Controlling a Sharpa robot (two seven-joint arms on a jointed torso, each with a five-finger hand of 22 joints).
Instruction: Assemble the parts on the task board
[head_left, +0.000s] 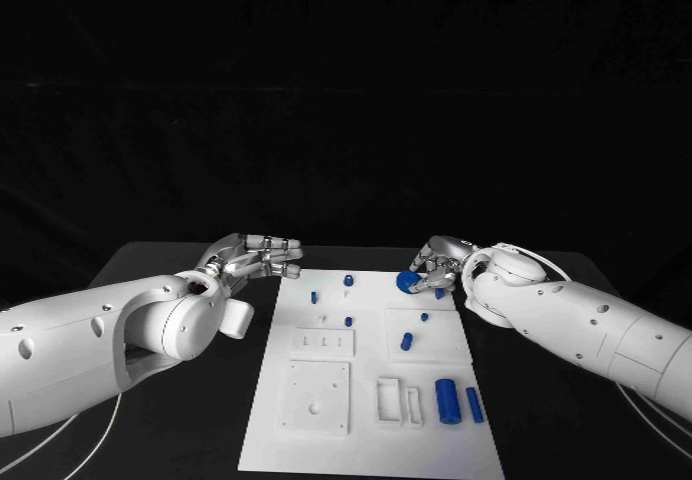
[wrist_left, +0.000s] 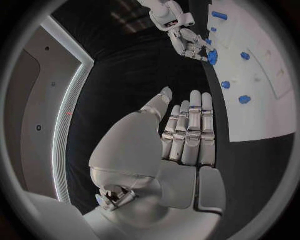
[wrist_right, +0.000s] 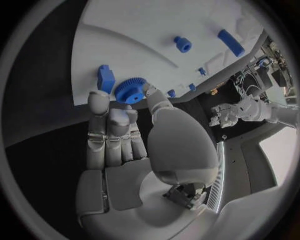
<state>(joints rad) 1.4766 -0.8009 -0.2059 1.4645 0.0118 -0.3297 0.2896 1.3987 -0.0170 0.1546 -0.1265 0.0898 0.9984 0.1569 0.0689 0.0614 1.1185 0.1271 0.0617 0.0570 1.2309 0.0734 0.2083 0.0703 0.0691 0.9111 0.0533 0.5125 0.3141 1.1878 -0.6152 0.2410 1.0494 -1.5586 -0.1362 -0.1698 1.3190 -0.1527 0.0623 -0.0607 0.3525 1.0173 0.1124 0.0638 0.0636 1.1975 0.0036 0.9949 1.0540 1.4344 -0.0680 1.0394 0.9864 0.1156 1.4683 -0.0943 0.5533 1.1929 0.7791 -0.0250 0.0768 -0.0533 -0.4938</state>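
right hand (head_left: 437, 268): my fingers (wrist_right: 156, 102) are around the blue gear (head_left: 410, 282) at its toothed rim, not yet closed on it, over the task board (head_left: 368, 440)'s upper right in the head view | left hand (head_left: 257, 258): fingers straight, together, holding nothing, above the bench (head_left: 159, 270) | gear looks light, stiff, small; rim grip suits it, teeth should resist slipping

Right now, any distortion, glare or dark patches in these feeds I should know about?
Head view: background black, table nearly lost in it; the board is bright but its detail reads. Left wrist view: fisheye bends the board's edge; left hand evenly lit, a bright light strip curves along one side. Right wrist view: same bending; the gear at the right hand's fingertips is sharp, no glare.
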